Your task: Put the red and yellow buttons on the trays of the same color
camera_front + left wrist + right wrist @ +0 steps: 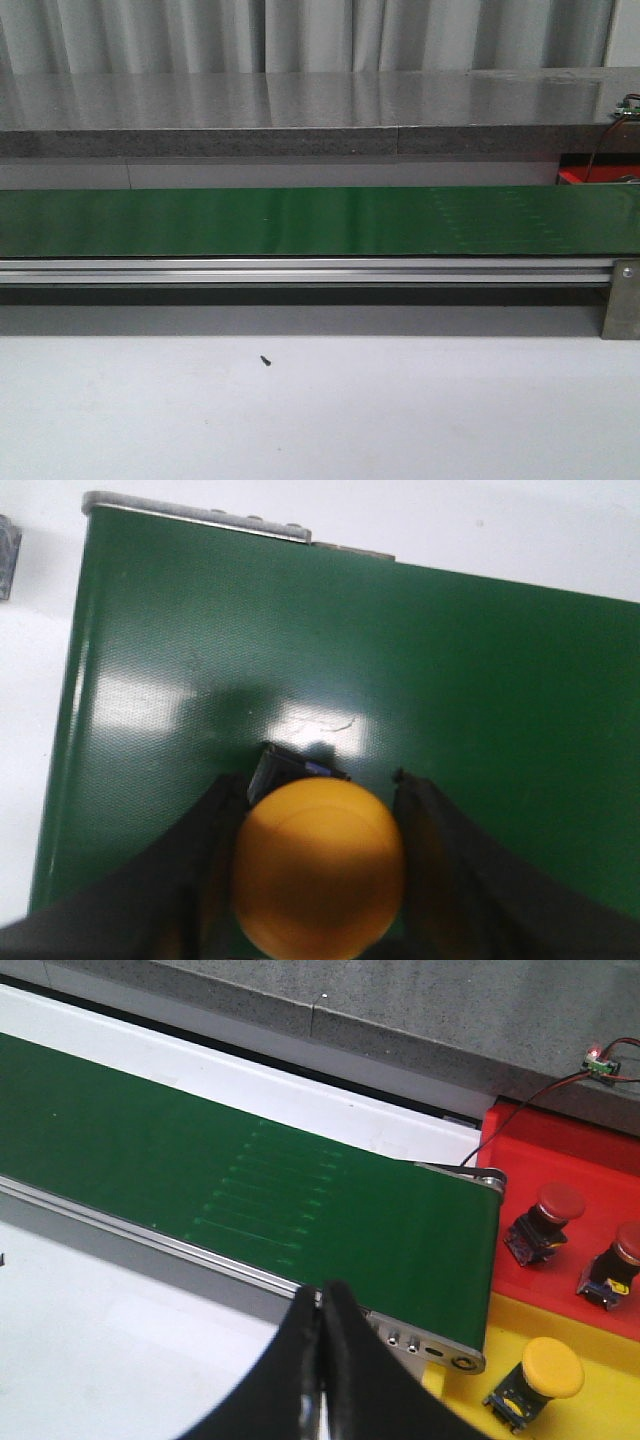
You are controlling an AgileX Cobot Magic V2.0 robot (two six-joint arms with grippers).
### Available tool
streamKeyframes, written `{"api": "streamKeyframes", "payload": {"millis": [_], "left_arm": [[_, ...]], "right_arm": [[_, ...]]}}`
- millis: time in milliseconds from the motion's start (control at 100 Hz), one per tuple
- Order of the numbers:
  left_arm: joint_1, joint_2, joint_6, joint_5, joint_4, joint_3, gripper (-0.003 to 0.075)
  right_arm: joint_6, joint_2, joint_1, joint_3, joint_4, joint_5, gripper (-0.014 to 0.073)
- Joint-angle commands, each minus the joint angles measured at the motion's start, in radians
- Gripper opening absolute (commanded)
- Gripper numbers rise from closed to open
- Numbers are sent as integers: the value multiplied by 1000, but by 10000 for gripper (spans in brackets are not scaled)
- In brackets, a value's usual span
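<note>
front view: the green belt (300, 222) runs bare, no arms visible. left wrist view: the left gripper (320, 880) closes around a yellow button (318, 868) above the belt. right wrist view: the right gripper (320, 1335) is shut and empty; next, i judge, the button is released onto the green belt.

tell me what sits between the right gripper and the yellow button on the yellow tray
In the right wrist view, the conveyor's metal end corner lies between the shut right gripper and the yellow button on the yellow tray.
</note>
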Motion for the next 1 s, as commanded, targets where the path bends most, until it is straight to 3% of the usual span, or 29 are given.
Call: {"api": "streamKeyframes", "payload": {"millis": [0,200,300,650,990], "left_arm": [[-6,-51,0,-39,-19,-21,185],[-6,-53,2,-41,-19,-21,555],[-6,-66,2,-37,-23,-36,645],[33,-130,-6,-91,-13,-140,650],[231,-92,-53,-248,47,-140,650]], "right_arm": [[-4,2,-2,-27,9,-64,-69],[-4,2,-2,-27,9,-64,-69],[-4,2,-2,-27,9,-64,-69],[-4,2,-2,-27,9,-64,-69],[-4,2,-2,-27,9,-63,-69]]}}
